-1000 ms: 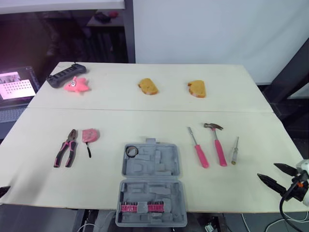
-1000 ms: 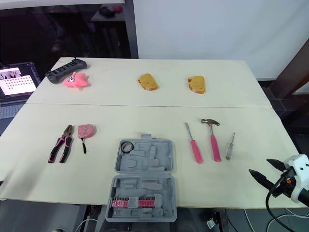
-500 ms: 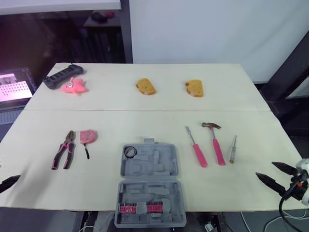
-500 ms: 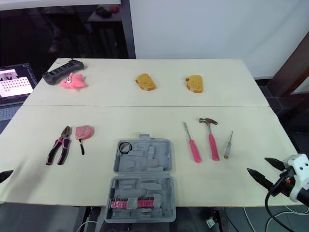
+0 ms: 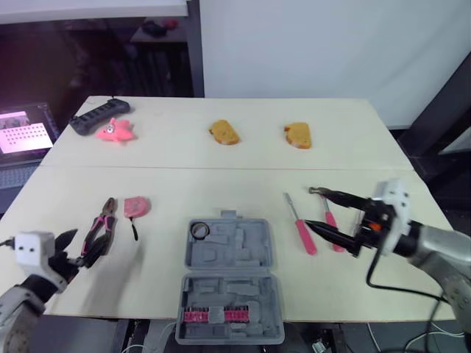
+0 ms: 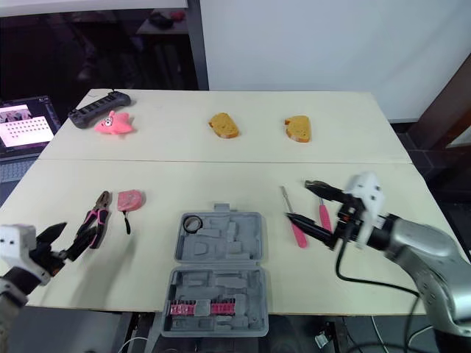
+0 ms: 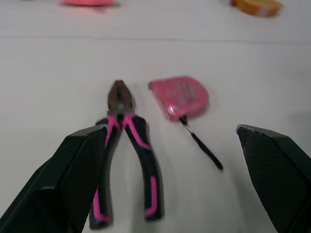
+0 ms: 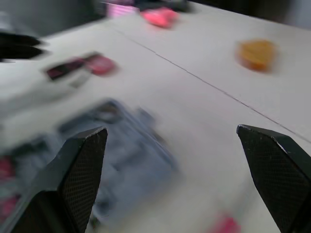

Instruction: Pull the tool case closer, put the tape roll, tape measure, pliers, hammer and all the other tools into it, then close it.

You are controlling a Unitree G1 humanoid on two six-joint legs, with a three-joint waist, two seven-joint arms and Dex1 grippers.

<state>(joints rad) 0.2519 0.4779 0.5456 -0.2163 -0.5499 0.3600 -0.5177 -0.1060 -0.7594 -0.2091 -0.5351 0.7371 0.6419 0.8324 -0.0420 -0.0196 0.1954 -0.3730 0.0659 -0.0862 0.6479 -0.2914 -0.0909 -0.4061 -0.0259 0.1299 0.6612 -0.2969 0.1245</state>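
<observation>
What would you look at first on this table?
The open grey tool case sits at the near middle of the table. To its left, the open left gripper hovers by the pink pliers and tape measure. To its right, the open right gripper hovers over the pink hammer and screwdriver.

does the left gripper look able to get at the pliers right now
Probably yes: the left gripper is open just short of the pliers, nothing lies between, and the tape measure sits apart beside them.
</observation>
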